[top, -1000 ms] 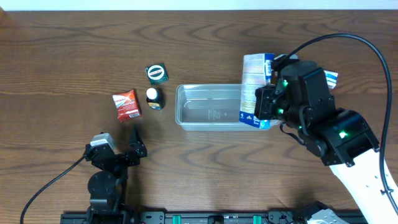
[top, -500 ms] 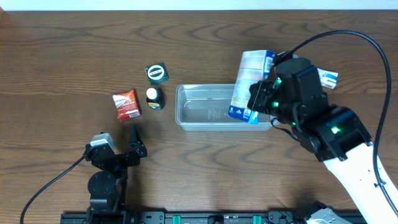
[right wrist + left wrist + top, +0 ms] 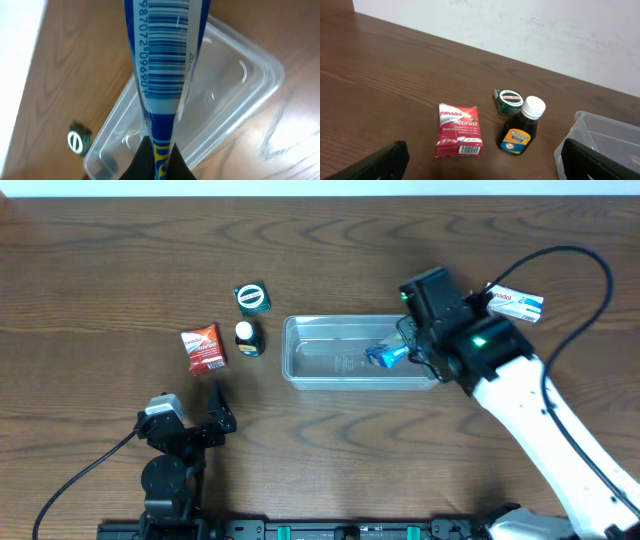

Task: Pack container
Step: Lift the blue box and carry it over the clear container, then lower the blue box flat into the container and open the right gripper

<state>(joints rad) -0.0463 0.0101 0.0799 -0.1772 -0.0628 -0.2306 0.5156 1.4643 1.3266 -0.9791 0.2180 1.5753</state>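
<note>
The clear plastic container [image 3: 345, 355] lies in the middle of the table; it also shows in the right wrist view [image 3: 235, 85] and at the right edge of the left wrist view [image 3: 615, 140]. My right gripper [image 3: 415, 350] is shut on a blue and white box [image 3: 385, 355], seen edge-on with its barcode in the right wrist view [image 3: 165, 60], held over the container's right end. My left gripper [image 3: 205, 425] is open and empty near the front left, with its fingers at both lower corners of the left wrist view [image 3: 480, 167].
A red Panadol box [image 3: 204, 348], a dark Woods bottle with a white cap [image 3: 246, 337] and a small green box [image 3: 252, 298] lie left of the container. A white and blue box [image 3: 518, 302] lies at the right.
My right gripper has carried the blue and white box leftward and down from the container's right end to above its opening. The left arm has not moved.
</note>
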